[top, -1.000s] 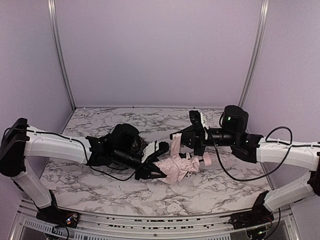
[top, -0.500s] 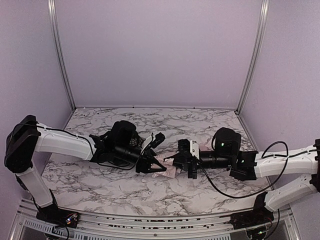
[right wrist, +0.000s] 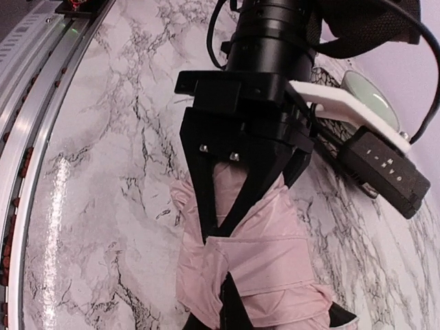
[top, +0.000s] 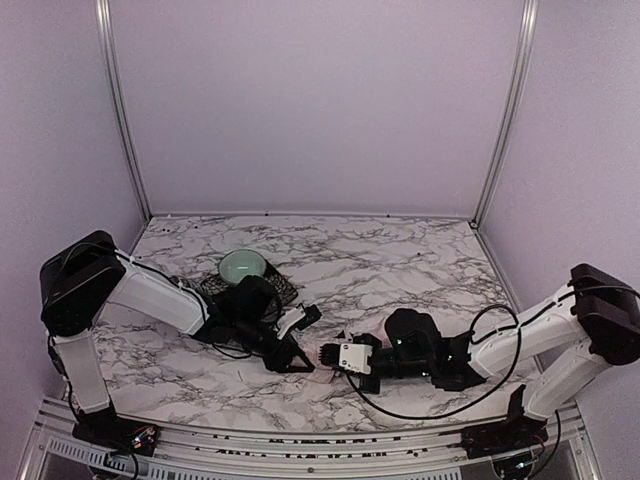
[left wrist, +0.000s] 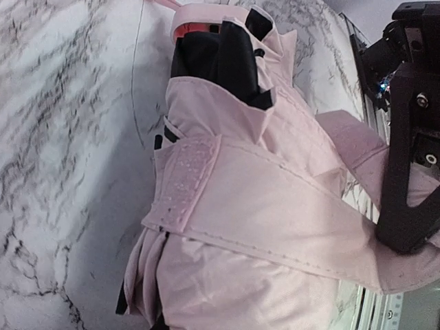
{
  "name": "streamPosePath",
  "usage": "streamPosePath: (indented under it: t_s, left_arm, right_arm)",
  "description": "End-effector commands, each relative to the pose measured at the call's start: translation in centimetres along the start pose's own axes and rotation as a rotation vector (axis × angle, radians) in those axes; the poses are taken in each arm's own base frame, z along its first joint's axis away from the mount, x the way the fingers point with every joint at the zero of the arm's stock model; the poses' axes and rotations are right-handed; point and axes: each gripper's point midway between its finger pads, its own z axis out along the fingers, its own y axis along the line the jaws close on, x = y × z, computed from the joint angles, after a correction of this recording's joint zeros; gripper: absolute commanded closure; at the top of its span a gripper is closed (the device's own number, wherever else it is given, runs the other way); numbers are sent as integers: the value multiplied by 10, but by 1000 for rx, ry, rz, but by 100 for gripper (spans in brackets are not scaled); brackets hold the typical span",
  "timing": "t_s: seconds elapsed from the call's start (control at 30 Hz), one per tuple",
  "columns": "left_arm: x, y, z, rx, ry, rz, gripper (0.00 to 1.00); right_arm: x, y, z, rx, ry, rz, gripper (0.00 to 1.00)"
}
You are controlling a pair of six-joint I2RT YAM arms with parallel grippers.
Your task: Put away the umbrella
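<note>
The umbrella (left wrist: pixel 261 227) is a folded bundle of pale pink fabric with black lining at one end. A pink velcro strap (left wrist: pixel 185 179) is wrapped across it. It lies low on the marble table (top: pixel 400 260) near the front. In the top view it is hidden between the two grippers. My left gripper (top: pixel 297 352) grips one end of the bundle, its black fingers closing in a V in the right wrist view (right wrist: pixel 223 216). My right gripper (top: pixel 328 354) is shut on the strap's tail.
A pale green bowl (top: pixel 243 265) sits on a dark patterned mat (top: pixel 212 287) behind the left arm. The bowl also shows in the right wrist view (right wrist: pixel 368 93). The table's metal front rail (right wrist: pixel 41 62) runs close to the grippers. Walls enclose the back and sides.
Both grippers have come down and toward the front edge with the umbrella. The right arm has dropped low and stretched left. The bowl, earlier hidden by the left arm, now shows.
</note>
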Motion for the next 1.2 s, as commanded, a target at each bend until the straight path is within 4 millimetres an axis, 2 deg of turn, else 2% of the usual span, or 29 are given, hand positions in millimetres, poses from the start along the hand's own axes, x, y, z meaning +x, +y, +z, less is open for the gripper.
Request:
streamPosePath:
  t_s: [0.0, 0.03, 0.2, 0.4, 0.53, 0.67, 0.8, 1.1, 1.17]
  left_arm:
    - [-9, 40, -4, -120, -49, -68, 100]
    - [-5, 41, -3, -121, -37, -73, 100]
    - [4, 41, 0, -113, -10, -79, 100]
    - [9, 37, -4, -115, -1, -34, 99]
    - [5, 37, -6, -127, -12, -23, 93]
    - [-1, 27, -2, -85, -22, -19, 83]
    - [-3, 17, -5, -46, -28, -5, 70]
    - [-10, -19, -14, 84, -73, 95, 43]
    - [-14, -23, -16, 101, -93, 105, 40]
  right_arm:
    - [21, 45, 11, -120, 17, 7, 100]
    - [30, 48, 15, -126, 44, 15, 100]
    - [51, 61, 28, -135, 91, 9, 100]
    - [57, 58, 31, -102, 116, -3, 100]
    - [61, 51, 36, -63, 146, 14, 100]
    - [68, 44, 45, -7, 201, -18, 100]
    - [90, 40, 49, 25, 323, -62, 100]
    - [106, 36, 56, 54, 402, -94, 100]
    - [109, 37, 57, 52, 418, -99, 100]
